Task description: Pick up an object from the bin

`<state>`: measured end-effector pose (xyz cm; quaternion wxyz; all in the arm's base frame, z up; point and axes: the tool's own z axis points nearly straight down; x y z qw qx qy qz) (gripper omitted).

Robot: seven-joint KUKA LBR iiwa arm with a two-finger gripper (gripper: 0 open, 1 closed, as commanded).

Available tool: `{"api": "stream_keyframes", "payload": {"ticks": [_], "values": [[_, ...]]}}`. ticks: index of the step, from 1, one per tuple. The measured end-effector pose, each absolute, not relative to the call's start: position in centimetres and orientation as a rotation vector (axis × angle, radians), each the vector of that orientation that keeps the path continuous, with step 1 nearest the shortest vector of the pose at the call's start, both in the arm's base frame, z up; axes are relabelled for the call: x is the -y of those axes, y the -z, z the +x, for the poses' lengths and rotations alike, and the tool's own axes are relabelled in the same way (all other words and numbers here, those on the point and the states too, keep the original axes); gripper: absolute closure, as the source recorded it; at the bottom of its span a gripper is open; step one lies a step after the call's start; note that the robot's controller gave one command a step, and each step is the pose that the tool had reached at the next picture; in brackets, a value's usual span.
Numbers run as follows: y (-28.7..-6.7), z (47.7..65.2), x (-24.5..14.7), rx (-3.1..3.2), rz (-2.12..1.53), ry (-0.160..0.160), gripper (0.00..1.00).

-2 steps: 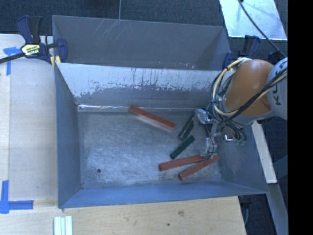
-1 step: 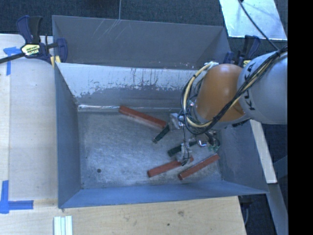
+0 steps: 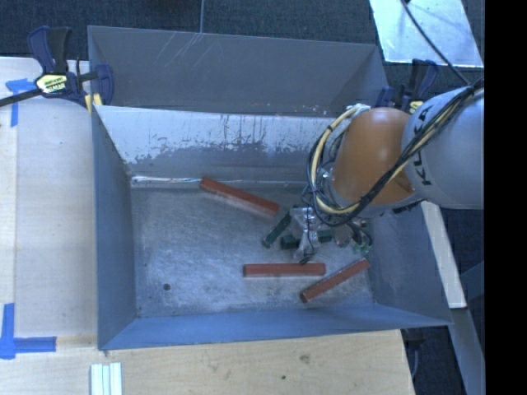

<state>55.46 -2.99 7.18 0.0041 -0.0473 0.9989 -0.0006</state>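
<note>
My gripper (image 3: 307, 235) hangs low in the right half of the bin, under the arm's orange cover. Just below it a flat reddish-brown stick (image 3: 284, 269) lies level on the bin floor. A second brown stick (image 3: 333, 280) lies slanted at the front right, close to the first one's right end. A third, longer brown stick (image 3: 239, 196) lies slanted toward the back wall, its right end near the gripper. A small dark green piece (image 3: 276, 230) sits right at the gripper's left side; whether it is touched I cannot tell.
The arm and its cables cover the back part of the bin's right wall. The bin floor to the left of the sticks is bare grey metal with one small dark spot.
</note>
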Motion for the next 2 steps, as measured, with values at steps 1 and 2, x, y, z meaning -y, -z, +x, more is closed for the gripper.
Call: {"api": "stream_keyframes", "payload": {"ticks": [1,2], "values": [[-21.1,57.1,8.1,-3.123,-0.193,0.006,1.00],[-28.0,57.9,6.4,-3.103,-0.411,0.003,1.00]]}}
